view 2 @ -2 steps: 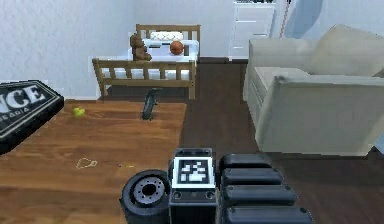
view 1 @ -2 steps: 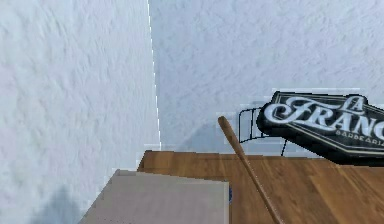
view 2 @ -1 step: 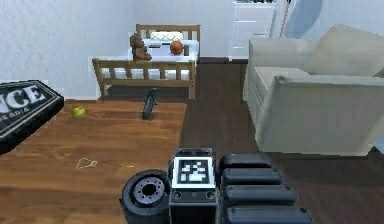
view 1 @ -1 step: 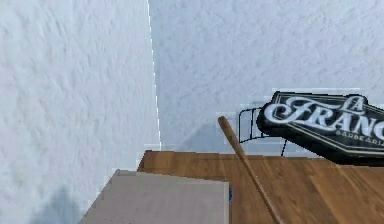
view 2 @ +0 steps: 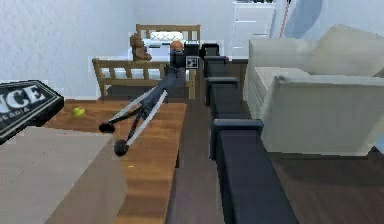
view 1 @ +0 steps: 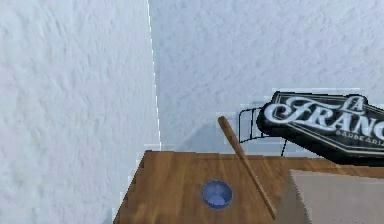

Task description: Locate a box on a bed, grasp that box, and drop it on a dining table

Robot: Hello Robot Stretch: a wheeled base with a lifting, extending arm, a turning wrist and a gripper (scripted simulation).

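A pale beige box [view 2: 50, 180] lies on a wooden table [view 2: 155, 165] at the arm side view's lower left. It appears again as the beige box [view 1: 330, 198] on the table [view 1: 170, 185] at the forward view's lower right. My arm [view 2: 235, 150] rises from the bottom edge. The gripper [view 2: 113, 138] slants down-left over the tabletop, and its thin fingers [view 2: 140, 108] end right by the box's corner. I cannot tell whether it holds anything. Far back stands a wooden bed [view 2: 125, 68] with a teddy bear [view 2: 135, 45] on it.
On the table are a black lettered sign [view 1: 325, 122] on a wire stand, a long wooden stick [view 1: 245, 160], a small blue cup [view 1: 217, 193] and a yellow-green ball [view 2: 78, 112]. White walls meet in a corner behind the table. A white armchair [view 2: 320, 95] stands at the arm side view's right.
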